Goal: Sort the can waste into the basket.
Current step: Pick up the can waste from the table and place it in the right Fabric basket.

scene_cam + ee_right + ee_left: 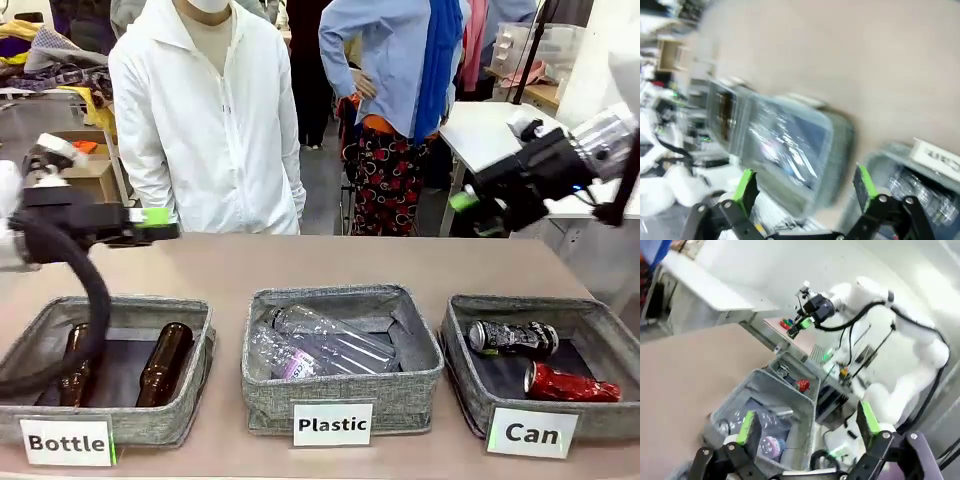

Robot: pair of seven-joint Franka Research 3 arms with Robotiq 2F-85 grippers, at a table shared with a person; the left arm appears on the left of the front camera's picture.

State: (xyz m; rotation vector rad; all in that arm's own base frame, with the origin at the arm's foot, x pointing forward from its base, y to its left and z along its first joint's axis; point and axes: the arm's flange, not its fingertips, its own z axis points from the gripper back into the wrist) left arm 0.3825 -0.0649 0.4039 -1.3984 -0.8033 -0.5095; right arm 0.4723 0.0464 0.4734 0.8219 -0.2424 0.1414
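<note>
Both cans lie in the grey basket [462, 345] labelled "Can" at the right: the black-and-silver can [513, 338] towards the back, the crushed red can [570, 384] in front of it. My left gripper [165, 225] hangs open and empty over the table's left, above the "Bottle" bin. My right gripper [460, 205] is open and empty, high above the far right of the table. In the left wrist view, the gripper [807, 422] frames the "Plastic" bin, with the red can [802, 385] and the dark can [784, 371] farther off. The right wrist view is blurred, with its gripper [805, 184] over the basket [890, 155].
The "Bottle" bin [30, 335] at the left holds two brown glass bottles. The middle "Plastic" bin [260, 385] holds clear plastic bottles. A person in a white jacket [205, 120] stands at the far edge. Bare tabletop [330, 262] lies behind the bins.
</note>
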